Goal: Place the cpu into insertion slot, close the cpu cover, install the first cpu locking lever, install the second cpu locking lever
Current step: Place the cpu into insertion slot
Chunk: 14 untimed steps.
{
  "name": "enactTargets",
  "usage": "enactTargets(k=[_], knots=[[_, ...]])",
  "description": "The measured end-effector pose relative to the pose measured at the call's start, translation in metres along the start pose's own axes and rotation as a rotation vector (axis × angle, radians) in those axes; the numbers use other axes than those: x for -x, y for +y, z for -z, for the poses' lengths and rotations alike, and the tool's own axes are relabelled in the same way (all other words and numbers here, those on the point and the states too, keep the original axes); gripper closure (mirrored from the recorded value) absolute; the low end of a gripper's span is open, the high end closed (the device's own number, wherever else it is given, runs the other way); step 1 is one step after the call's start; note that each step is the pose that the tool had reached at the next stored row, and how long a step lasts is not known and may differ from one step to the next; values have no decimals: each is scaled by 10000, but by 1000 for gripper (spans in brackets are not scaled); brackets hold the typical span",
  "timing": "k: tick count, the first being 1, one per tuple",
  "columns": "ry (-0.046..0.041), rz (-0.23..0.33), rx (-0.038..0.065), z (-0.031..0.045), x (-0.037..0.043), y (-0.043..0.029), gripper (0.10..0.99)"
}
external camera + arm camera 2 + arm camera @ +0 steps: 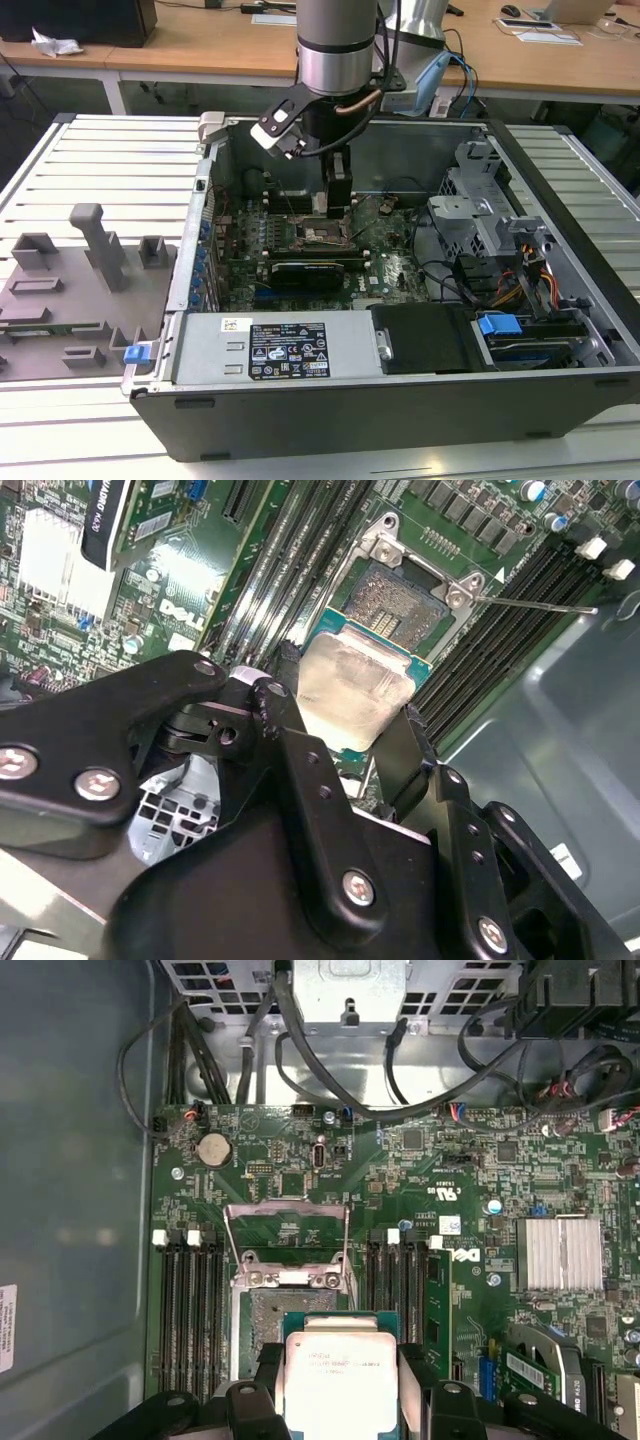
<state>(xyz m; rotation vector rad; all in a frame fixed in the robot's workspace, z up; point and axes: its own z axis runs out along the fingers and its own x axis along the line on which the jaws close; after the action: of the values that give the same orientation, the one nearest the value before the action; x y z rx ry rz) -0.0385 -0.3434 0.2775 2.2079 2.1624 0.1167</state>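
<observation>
gripper (342, 1360) down inside the open pc case (400, 400), fingers (285, 680) pinched to chip width on two opposite cpu (340, 1380) edges, chip partly over the bare insertion slot (258, 1325), cpu cover (290, 1276) flipped up just beyond, memory slots (195, 1310) crowding both sides, tight fit

Computer case (400, 410), grey fixture (60, 300) on slatted table (120, 150)

Pale silvery cpu (335, 1385) with a green rim, black hand (348, 695), dark green motherboard (400, 1160) dotted with tiny parts, silver finned heatsink (560, 1252), black memory slots (195, 1310), dark grey case (400, 410), bright blue clips (498, 325), matt grey fixture blocks (95, 240), pale ribbed table (110, 150)
</observation>
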Motion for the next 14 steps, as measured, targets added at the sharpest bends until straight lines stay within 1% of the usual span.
enactTargets(k=[2,11,12,13,14], knots=[[-23,-243,3,-3,1,0,545],[-25,-269,4,-33,1,-7,545],[-11,-253,4,-64,-2,-16,545],[41,310,-7,-118,-11,-24,545],[44,321,-8,-194,-19,-32,545]])
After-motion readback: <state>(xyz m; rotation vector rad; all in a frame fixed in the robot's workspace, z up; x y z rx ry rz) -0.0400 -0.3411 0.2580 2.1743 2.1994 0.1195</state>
